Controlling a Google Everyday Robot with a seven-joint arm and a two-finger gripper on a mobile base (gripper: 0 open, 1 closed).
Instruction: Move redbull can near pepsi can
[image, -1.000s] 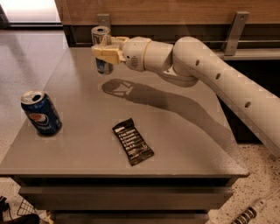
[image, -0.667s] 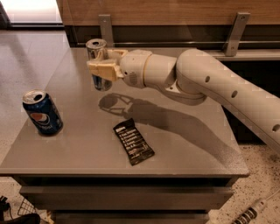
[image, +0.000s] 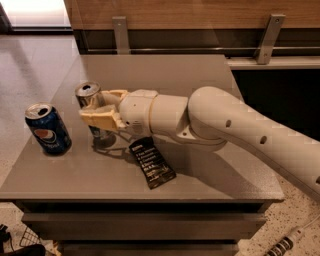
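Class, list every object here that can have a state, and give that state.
redbull can: upright, gripped.
pepsi can: upright on table, free.
gripper: shut on redbull can, right of pepsi can.
packet: lying flat on table.

Office break area: jaws over grey counter (image: 175, 75)

Redbull can (image: 89, 96) in pincer (image: 95, 106), near pepsi can (image: 48, 131)
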